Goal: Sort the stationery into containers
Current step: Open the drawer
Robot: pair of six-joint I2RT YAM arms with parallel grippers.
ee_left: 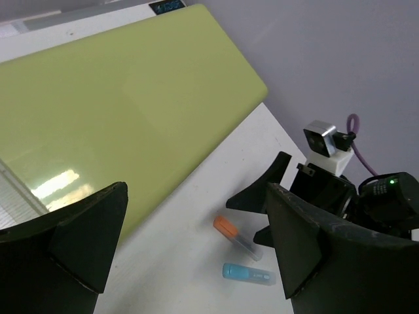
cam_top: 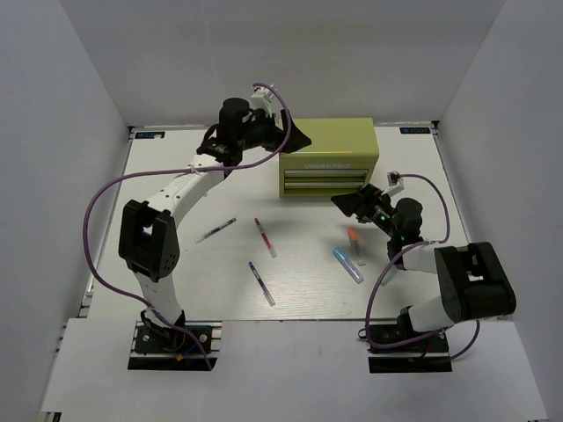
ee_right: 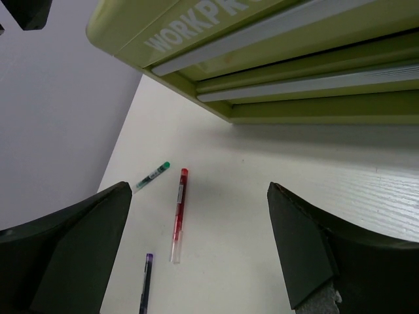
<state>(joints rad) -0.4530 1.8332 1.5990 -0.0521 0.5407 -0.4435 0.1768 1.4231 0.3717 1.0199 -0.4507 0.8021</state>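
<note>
Olive tool chest (cam_top: 328, 158) set at upper centre of white tabletop (cam_top: 176, 272), both drawers shut, contents hidden. Green-tipped pen (cam_top: 215, 230), red pen (cam_top: 265, 237) and purple pen (cam_top: 261, 283) scattered mid-frame. Orange-capped marker (cam_top: 354, 244) and blue marker (cam_top: 347, 264) laid right of centre. Left gripper (cam_top: 297, 136) spread apart, empty, at chest's upper-left corner. Right gripper (cam_top: 354, 200) spread apart, empty, below chest front. Tabletop enclosed by grey walls (cam_top: 62, 132).

Six pens (cam_top: 265, 237) lie before the closed olive chest (cam_top: 327, 145).

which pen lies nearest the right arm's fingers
The short orange-capped marker; the blue marker beside it lies farther off, three others well to the left.
</note>
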